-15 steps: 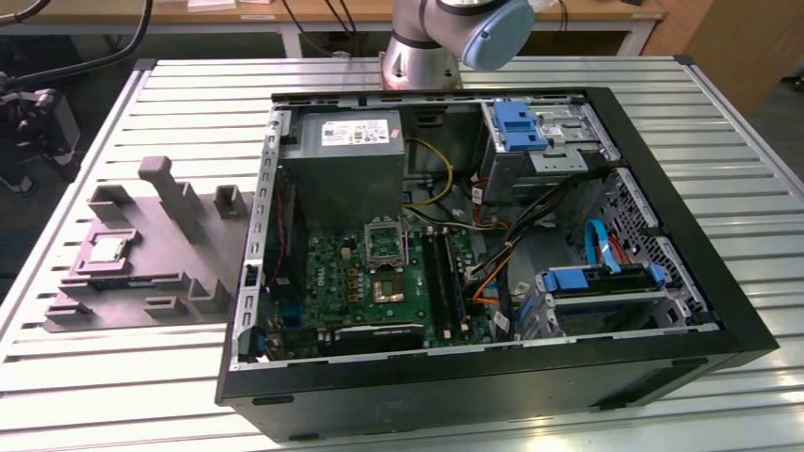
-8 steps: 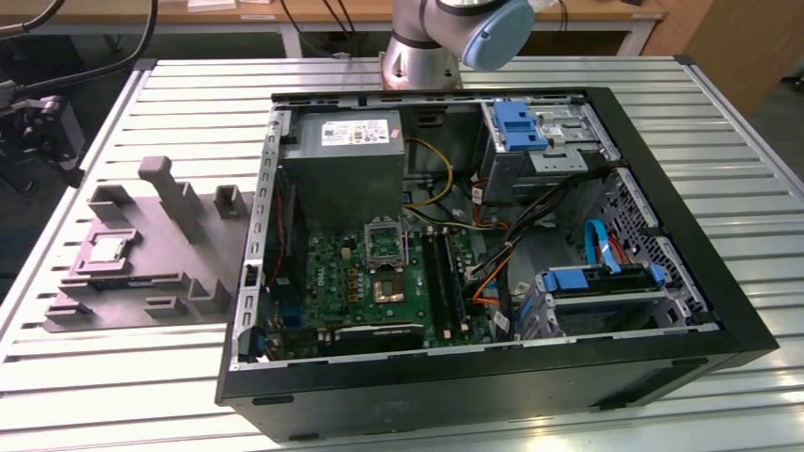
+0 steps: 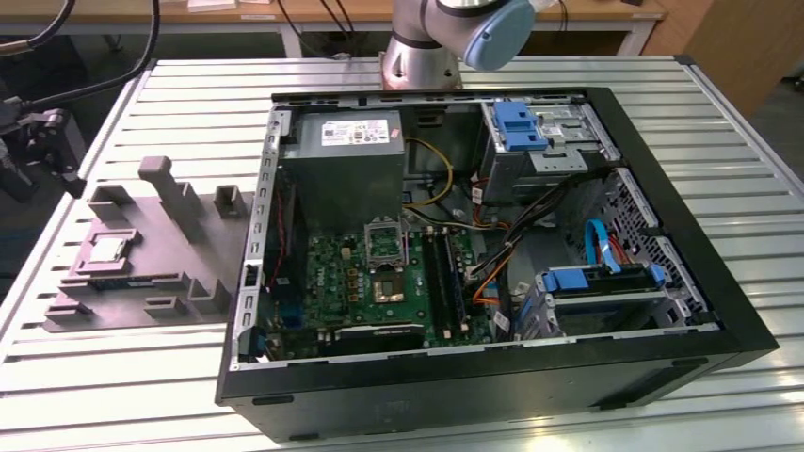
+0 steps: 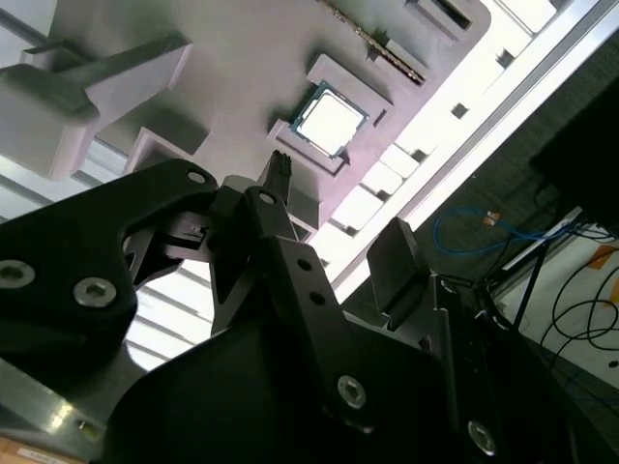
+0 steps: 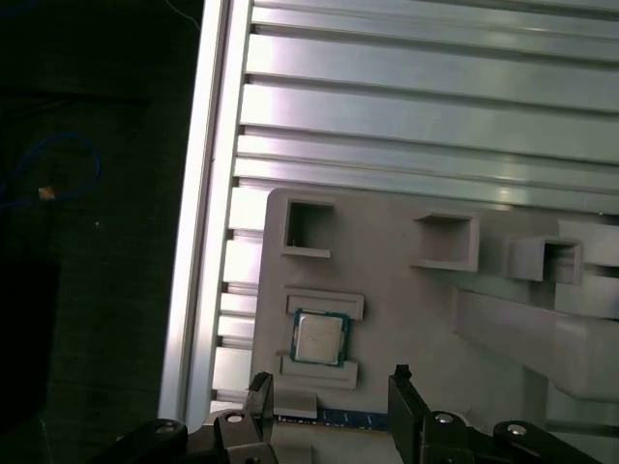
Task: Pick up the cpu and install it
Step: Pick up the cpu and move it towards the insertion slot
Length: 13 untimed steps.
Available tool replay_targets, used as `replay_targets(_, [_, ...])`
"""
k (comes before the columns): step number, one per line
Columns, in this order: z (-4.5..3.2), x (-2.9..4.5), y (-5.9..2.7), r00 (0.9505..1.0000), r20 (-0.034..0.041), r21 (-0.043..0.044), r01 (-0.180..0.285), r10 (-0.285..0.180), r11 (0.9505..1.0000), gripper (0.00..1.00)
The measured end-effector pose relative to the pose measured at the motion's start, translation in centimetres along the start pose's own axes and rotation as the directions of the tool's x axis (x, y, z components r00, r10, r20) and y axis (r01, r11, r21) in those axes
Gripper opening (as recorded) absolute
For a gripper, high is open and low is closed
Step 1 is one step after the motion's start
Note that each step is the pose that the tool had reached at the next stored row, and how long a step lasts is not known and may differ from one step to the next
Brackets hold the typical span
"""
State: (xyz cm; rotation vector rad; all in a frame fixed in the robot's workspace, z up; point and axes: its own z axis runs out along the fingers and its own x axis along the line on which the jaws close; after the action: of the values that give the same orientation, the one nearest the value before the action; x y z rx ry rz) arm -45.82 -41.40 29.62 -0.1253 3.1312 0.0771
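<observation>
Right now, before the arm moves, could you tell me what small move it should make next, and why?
Probably lower the gripper over the cpu: it lies ungrasped in its grey tray recess, and the open jaws hang above, not touching it.

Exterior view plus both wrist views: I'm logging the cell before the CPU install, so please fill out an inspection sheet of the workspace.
Surface: slatted metal table, bearing a grey fixture and an open computer case.
Job's things: cpu lying flat in a fixture recess, not held; green motherboard inside the case.
Clutter: a memory stick in a fixture slot beside the cpu.
Tool: open, empty, over the fixture near the cpu.
Cables: yellow, black and orange wires and a blue cable inside the case; black cables off the table's edge.
Surroundings: wooden desks behind the arm base.
</observation>
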Motion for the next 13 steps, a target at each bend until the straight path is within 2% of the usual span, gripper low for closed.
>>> replay_targets(6, [0.52, 0.04, -0.37, 1.0, 0.0, -0.0001, 0.0, 0.0, 1.0, 0.59])
replay_targets(13, [0.58, 0.03, -0.39, 1.0, 0.0001, -0.0002, 0.0, 0.0, 1.0, 0.59])
